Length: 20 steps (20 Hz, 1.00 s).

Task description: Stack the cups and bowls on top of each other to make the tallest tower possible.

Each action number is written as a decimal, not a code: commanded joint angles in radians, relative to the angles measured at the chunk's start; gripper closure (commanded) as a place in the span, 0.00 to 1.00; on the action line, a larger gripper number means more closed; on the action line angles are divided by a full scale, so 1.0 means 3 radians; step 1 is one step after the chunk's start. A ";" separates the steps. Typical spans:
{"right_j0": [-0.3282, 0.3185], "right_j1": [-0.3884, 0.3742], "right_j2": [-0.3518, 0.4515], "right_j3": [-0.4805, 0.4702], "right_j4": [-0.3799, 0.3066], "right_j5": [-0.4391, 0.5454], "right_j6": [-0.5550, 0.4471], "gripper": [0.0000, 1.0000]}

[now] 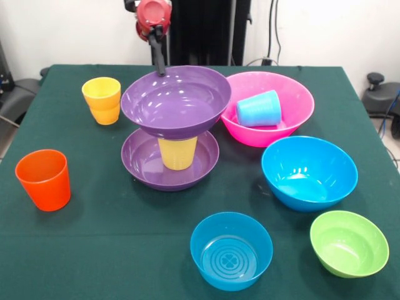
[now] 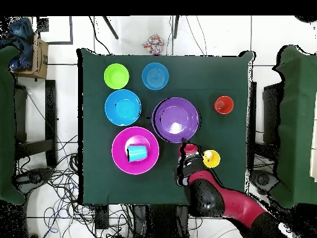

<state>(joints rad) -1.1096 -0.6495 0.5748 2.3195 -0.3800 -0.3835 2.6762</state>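
Note:
A wide purple bowl (image 1: pixel 176 97) (image 2: pixel 176 119) sits on a pale yellow cup (image 1: pixel 177 153), which stands upright in a second purple bowl (image 1: pixel 144 164). My gripper (image 1: pixel 161 67) (image 2: pixel 184 142) is shut on the upper bowl's far rim. One amber-yellow cup stands to the left in the front view. An orange cup (image 1: pixel 44 178) (image 2: pixel 223 105) stands alone at the near left. A light blue cup (image 1: pixel 258 109) (image 2: pixel 137 152) lies on its side in the big pink bowl (image 1: pixel 300 94) (image 2: pixel 121 139).
In the front view a big blue bowl (image 1: pixel 309 172) (image 2: pixel 122 106) stands right of the stack. A small blue bowl (image 1: pixel 231 250) (image 2: pixel 155 75) and a small green bowl (image 1: pixel 349 242) (image 2: pixel 116 75) sit near the table's front edge.

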 commanded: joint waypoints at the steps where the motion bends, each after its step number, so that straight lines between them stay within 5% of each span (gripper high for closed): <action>1: 0.0020 0.0004 0.0178 -0.0310 -0.0142 0.0239 0.0112 1.00; 20: 0.0031 0.0105 0.0090 -0.0356 -0.0231 0.0179 0.0061 1.00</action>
<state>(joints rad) -1.1168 -0.6481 0.5772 2.3074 -0.3871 -0.3835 2.6762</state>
